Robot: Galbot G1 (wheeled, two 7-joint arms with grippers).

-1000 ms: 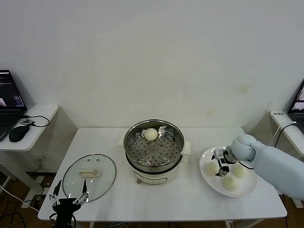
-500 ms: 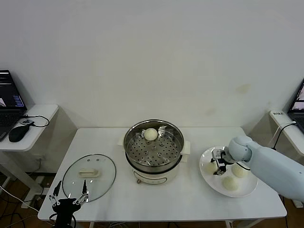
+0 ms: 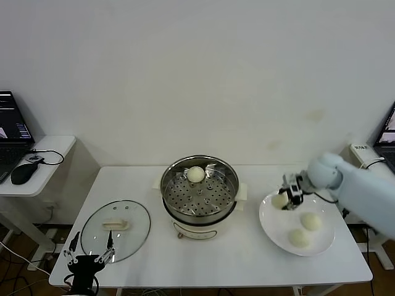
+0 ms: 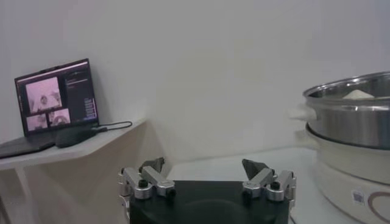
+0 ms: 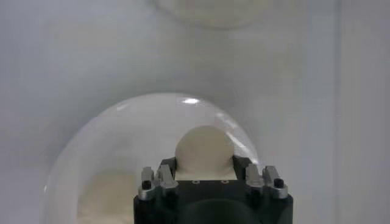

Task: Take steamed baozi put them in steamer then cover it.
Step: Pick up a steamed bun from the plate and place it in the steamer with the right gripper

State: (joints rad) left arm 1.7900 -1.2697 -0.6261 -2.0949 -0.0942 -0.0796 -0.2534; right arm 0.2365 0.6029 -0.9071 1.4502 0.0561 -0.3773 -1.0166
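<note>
Four buns: one steamed baozi (image 3: 195,174) sits at the back of the steamer (image 3: 199,189) tray; one held bun (image 3: 280,200) is in the right tool; two plate buns (image 3: 305,229) lie on the white plate (image 3: 274,231).
Right tool: right tool (image 3: 288,197) is clenched on the held bun (image 5: 204,151), over the plate's edge on the steamer side, bun clear of the plate.
Grip seen: wrist view shows the bun seated between the jaws, held at its sides, dome poking out past them.
Left tool: left tool (image 3: 89,258) is parked at the near left corner of the bench (image 3: 148,259), jaws spread wide, nothing in them (image 4: 206,182).
Cover: cover (image 3: 115,229) lies flat on the bench left of the steamer, cream handle up, just beyond the left tool.
Handling, bun: looks light, soft and smooth; likely dents or tears if squeezed hard and may slip if held loosely. Best taken across the widest part with gentle pressure, as here.
Handling, cover: glass, rigid and breakable, probably heavier than a bun; take by the centre handle, not the rim.
Steamer: steel pot on a white base, open, tray mostly free for more buns.
Step, my read: second bun is in carry; two remain, then the cover.
</note>
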